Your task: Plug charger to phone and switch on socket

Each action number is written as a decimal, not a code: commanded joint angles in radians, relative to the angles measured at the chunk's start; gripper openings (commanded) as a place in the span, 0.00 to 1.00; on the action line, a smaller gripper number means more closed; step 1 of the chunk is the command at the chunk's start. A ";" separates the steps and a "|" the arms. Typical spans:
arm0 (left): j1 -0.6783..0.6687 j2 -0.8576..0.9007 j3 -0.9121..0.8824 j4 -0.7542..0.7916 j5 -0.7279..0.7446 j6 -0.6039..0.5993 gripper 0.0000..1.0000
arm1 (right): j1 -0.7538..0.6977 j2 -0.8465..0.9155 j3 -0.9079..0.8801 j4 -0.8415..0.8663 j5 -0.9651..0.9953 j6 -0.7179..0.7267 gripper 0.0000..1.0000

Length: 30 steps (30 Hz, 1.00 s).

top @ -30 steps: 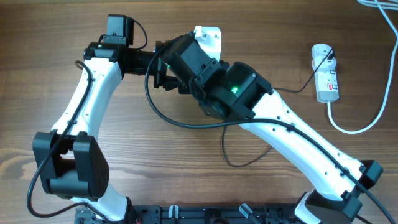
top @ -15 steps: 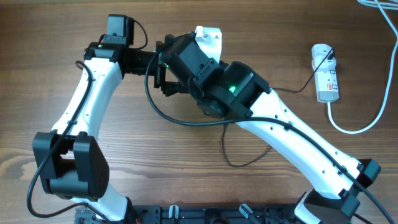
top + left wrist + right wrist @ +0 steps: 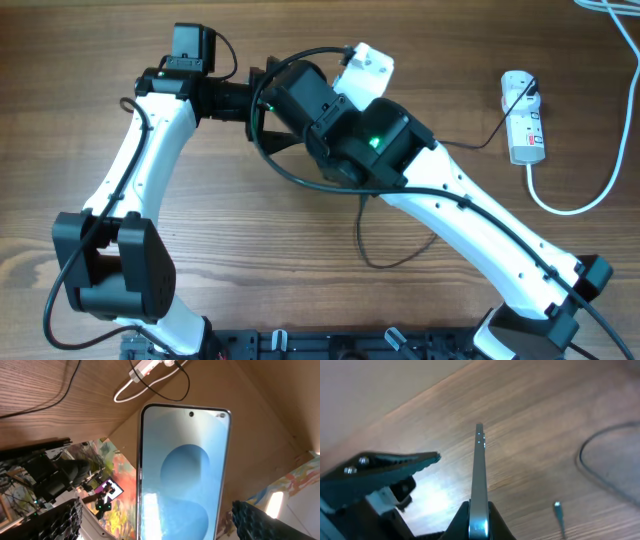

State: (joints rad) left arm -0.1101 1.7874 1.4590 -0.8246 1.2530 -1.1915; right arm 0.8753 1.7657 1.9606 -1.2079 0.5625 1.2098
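The phone (image 3: 182, 470), with a blue screen, fills the middle of the left wrist view. In the right wrist view it stands edge-on (image 3: 479, 465). My right gripper (image 3: 479, 512) is shut on its lower end and holds it above the table. My left gripper (image 3: 156, 510) is open, a finger on each side of the phone, and the left finger is clearly apart from it. The charger's tip (image 3: 558, 510) lies on the wood. Its thin black cable (image 3: 470, 142) runs from the socket (image 3: 524, 118) under my right arm. In the overhead view the arms hide the phone.
A thick white cord (image 3: 590, 200) loops from the socket along the table's right side. The charger's black cable loops on the wood (image 3: 372, 258) in front of my right arm. Both arms cross over the table's back middle.
My right wrist has rolled; its white camera housing swung to the right, turning the phone with it. My left arm has hardly moved.
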 commanded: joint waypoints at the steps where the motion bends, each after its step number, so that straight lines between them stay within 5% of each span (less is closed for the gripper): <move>1: 0.003 -0.032 0.013 0.003 -0.009 -0.034 1.00 | -0.005 0.011 0.014 0.003 0.014 0.220 0.04; 8: 0.003 -0.032 0.013 0.003 -0.009 -0.074 0.99 | -0.005 0.011 0.014 -0.003 -0.013 0.367 0.04; 14: 0.003 -0.032 0.013 0.003 -0.009 -0.093 0.88 | -0.005 0.011 0.010 -0.031 -0.041 0.658 0.05; 23: 0.003 -0.032 0.013 0.003 -0.009 -0.133 0.79 | -0.005 0.011 0.010 -0.031 -0.079 0.850 0.05; 30: 0.003 -0.032 0.013 0.003 -0.008 -0.210 0.69 | -0.005 0.011 0.010 0.017 -0.097 0.861 0.05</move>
State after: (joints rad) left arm -0.1101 1.7870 1.4590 -0.8242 1.2495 -1.3479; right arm 0.8738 1.7660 1.9606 -1.2110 0.4702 2.0209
